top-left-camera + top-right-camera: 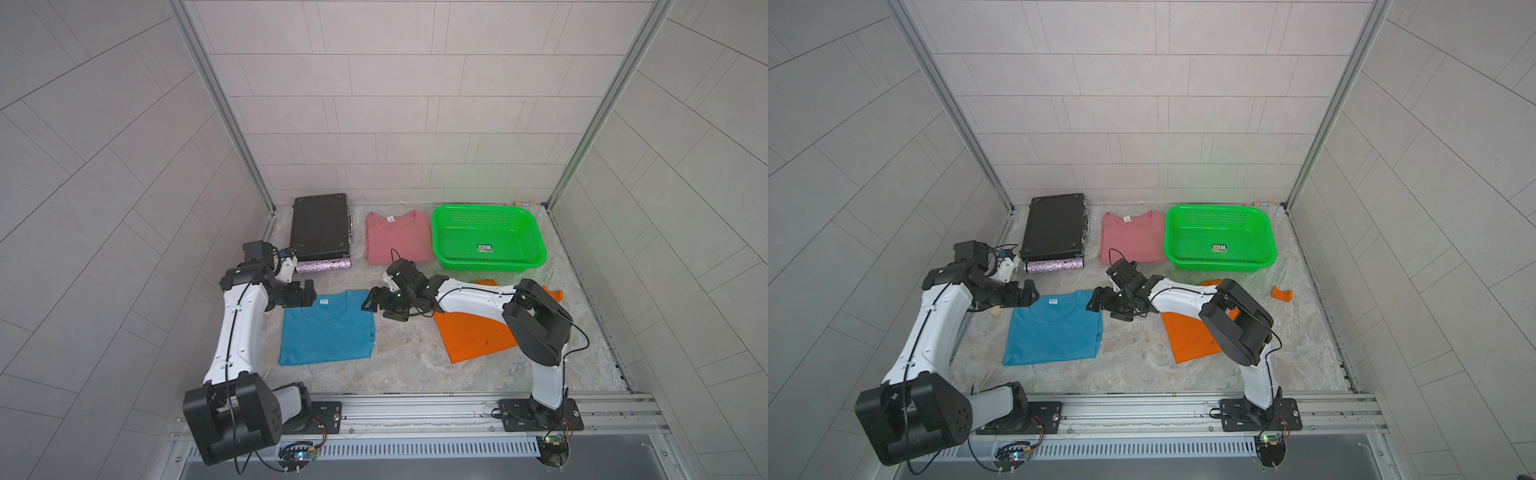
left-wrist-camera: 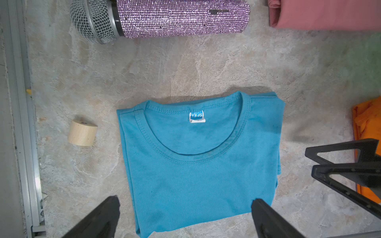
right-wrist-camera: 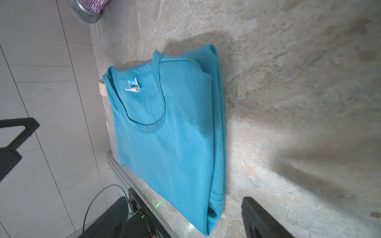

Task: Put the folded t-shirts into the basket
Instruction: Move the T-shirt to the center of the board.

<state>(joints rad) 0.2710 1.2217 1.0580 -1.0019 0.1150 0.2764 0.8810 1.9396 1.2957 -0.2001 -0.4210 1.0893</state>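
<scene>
A teal folded t-shirt lies flat at the front left, neck label facing the back. My left gripper hovers open over its collar corner, fingers apart above the cloth. My right gripper is open at the shirt's right edge, which lies between its fingers, apart from both. The orange t-shirt lies partly under the right arm. The pink t-shirt rests at the back beside the green basket, which holds no cloth.
A black hard case stands at the back left, with a glittery purple microphone in front of it. A small wooden cylinder sits left of the teal shirt. A small orange piece lies near the right wall.
</scene>
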